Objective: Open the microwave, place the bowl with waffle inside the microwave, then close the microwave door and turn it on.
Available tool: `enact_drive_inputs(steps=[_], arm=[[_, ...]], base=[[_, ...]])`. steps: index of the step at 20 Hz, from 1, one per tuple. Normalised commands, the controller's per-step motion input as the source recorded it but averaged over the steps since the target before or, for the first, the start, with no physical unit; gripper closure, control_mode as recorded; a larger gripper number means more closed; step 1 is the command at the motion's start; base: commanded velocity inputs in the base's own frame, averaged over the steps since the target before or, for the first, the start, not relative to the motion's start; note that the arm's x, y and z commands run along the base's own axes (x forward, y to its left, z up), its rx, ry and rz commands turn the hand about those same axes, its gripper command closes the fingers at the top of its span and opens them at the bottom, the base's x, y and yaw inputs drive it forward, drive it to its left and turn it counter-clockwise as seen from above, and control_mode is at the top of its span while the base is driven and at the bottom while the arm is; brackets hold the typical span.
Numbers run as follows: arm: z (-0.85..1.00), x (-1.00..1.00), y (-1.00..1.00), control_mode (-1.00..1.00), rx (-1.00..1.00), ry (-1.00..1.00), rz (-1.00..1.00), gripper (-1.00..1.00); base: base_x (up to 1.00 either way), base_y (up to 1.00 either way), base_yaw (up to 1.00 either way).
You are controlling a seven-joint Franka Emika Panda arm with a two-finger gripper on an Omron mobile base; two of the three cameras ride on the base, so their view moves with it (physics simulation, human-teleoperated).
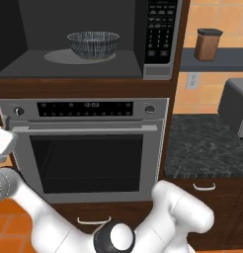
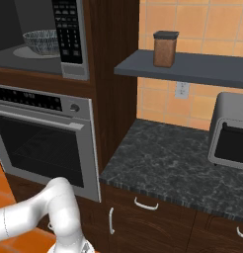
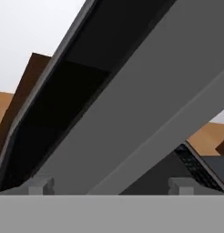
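Note:
The microwave [image 1: 158, 71] [image 2: 74, 71] stands open, its keypad [image 1: 160, 29] on the right. The striped bowl [image 1: 93, 44] [image 2: 42, 42] sits on the grey turntable [image 1: 57, 58] inside the dark cavity. The waffle is hidden behind the bowl's wall. The microwave door [image 3: 145, 104] is swung out to the left and looms close in the hand view, grey frame beside black glass. My gripper [image 3: 111, 185] is open just in front of that door, with nothing between its fingertips [image 3: 41, 184]. My white hand [image 1: 2, 142] shows at the left edge, below the cavity.
The steel wall oven [image 1: 89, 148] [image 2: 44, 138] lies right below the microwave. To the right, a brown canister [image 1: 208, 44] [image 2: 164, 49] stands on a shelf above a dark stone counter [image 2: 168, 158] that carries a grey appliance [image 1: 237, 104] [image 2: 232, 131].

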Motion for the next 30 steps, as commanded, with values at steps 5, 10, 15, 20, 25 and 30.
enact_drive_inputs(steps=[5,10,15,20,25,30], arm=[[0.00,-0.41,-1.00,-1.00,0.28,-0.02,0.00,-1.00],[0.00,-0.43,-1.00,-1.00,0.41,0.00,0.00,-1.00],[0.03,-0.25,-1.00,-1.00,0.37,0.00,0.00,-1.00],[0.09,0.00,-0.94,-1.00,0.32,0.00,0.00,-1.00],[0.28,0.22,-0.89,-1.00,0.28,0.03,0.00,-1.00],[0.32,0.66,-0.71,-1.00,0.27,0.01,0.07,-1.00]], base=[[0.00,0.00,0.00],[0.00,0.00,0.00],[0.00,0.00,0.00],[0.00,0.00,0.00],[0.00,0.00,0.00],[0.00,0.00,0.00]])
